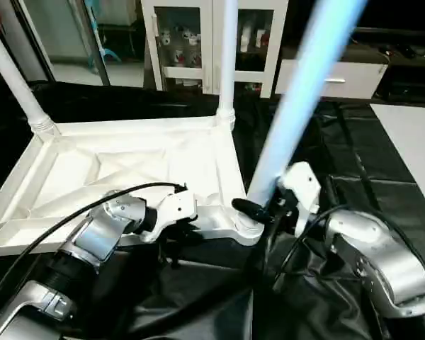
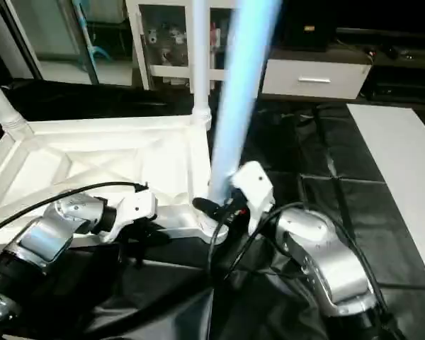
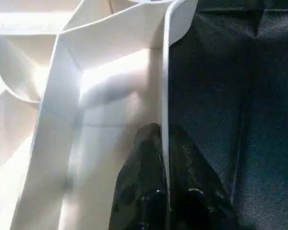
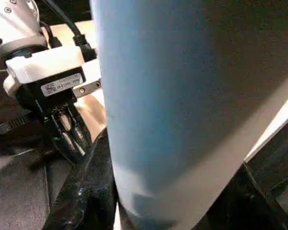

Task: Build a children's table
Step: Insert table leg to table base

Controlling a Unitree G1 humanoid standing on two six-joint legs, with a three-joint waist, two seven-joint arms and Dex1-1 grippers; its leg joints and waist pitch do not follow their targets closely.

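The white tabletop (image 1: pixel 127 170) lies upside down on the black-covered work surface (image 2: pixel 354 212) so its corner sockets face up for the legs; 2 legs (image 1: pixel 227 64) already stand at the far corners. The left gripper (image 3: pixel 163 191) pinches the near rim to steady it. The right gripper (image 1: pixel 265 209) is clamped around a 3rd leg (image 1: pixel 297 99), holding its foot at the near corner socket (image 1: pixel 244 228).
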